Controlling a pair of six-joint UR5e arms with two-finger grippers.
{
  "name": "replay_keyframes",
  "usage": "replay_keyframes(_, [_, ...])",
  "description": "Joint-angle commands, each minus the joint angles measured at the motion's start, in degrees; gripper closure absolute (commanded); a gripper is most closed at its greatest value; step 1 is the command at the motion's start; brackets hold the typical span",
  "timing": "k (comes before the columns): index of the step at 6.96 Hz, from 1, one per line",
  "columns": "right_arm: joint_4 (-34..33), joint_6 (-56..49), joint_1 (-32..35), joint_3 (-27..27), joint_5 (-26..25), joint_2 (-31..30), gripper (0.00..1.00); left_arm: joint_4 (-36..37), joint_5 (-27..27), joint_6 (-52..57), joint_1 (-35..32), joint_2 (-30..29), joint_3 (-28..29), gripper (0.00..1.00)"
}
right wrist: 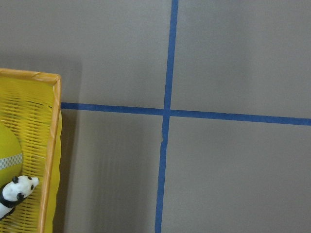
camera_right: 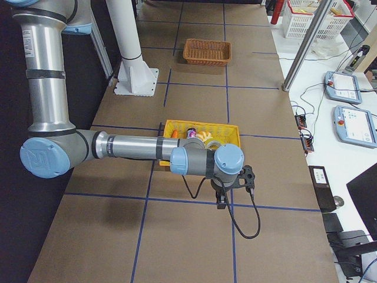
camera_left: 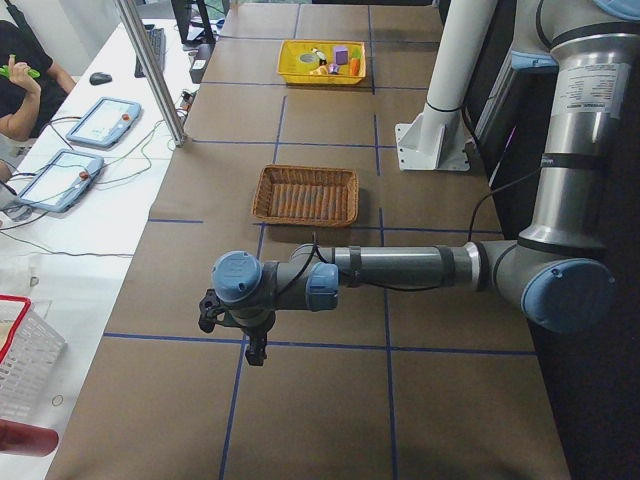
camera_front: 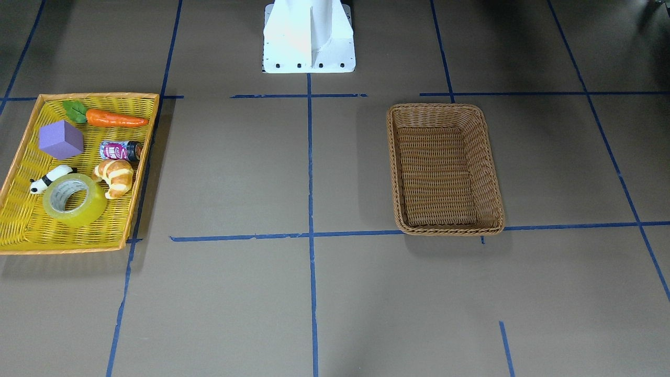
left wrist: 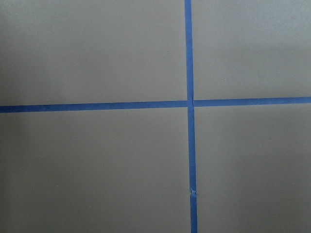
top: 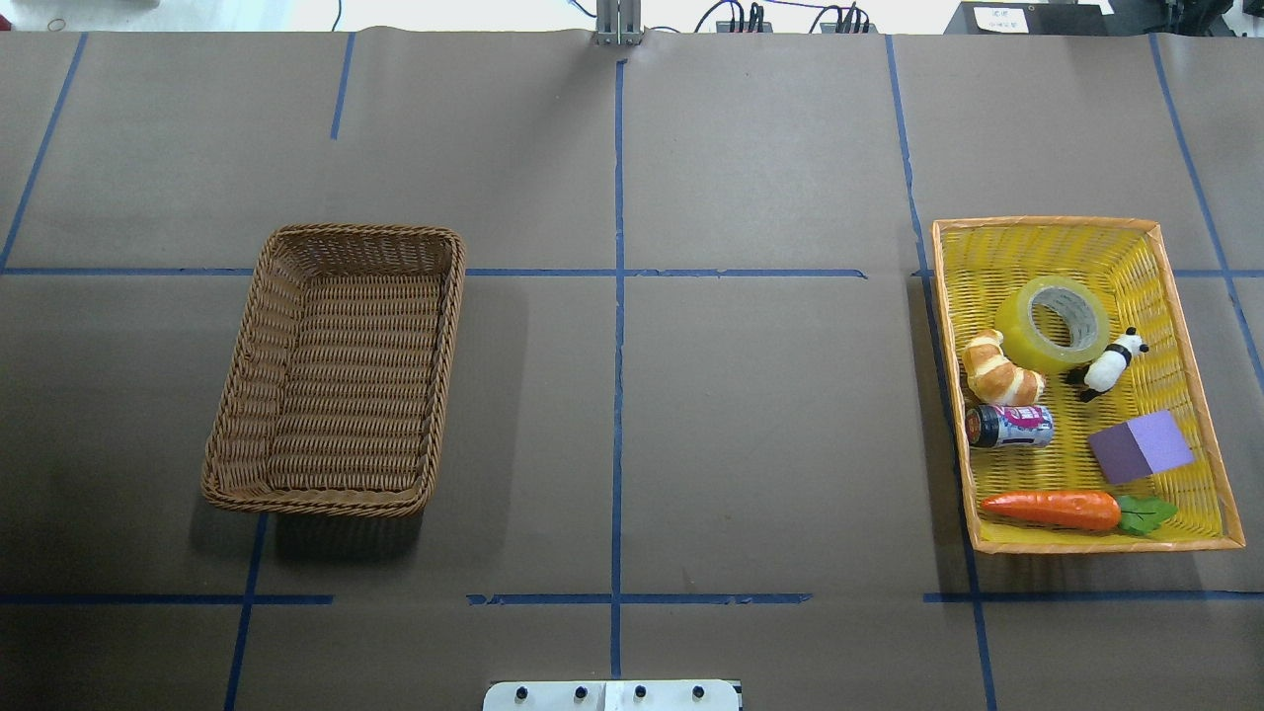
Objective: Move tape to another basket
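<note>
The tape (camera_front: 90, 211) is a yellow-green roll lying flat in the shallow yellow tray (camera_front: 99, 96), between a toy panda (camera_front: 49, 178) and a croissant (camera_front: 115, 176). It also shows in the overhead view (top: 1017, 332), and its edge shows in the right wrist view (right wrist: 7, 148). The brown wicker basket (camera_front: 445, 108) stands empty across the table (top: 360, 233). My left gripper (camera_left: 232, 330) hangs over bare table beyond the basket. My right gripper (camera_right: 234, 190) hangs just outside the tray's end. Both show only in side views, and both are open.
The tray also holds a carrot (top: 1052, 509), a purple cube (top: 1141, 447) and a small can (top: 1009, 426). Blue tape lines grid the brown table. The white robot pedestal (camera_front: 309, 36) stands at mid-table. An operator and tablets are beyond the table edge (camera_left: 80, 160).
</note>
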Motion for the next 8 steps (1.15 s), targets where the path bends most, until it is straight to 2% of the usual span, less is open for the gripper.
replay_keyframes(1, [0.6, 0.0, 0.0, 0.0, -1.0, -0.9, 0.0, 0.0, 0.0, 0.0, 0.0, 0.0, 0.0, 0.0])
replay_keyframes(8, [0.6, -0.1, 0.0, 0.0, -0.8, -0.9, 0.0, -0.8, 0.0, 0.1, 0.1, 0.0, 0.4, 0.0])
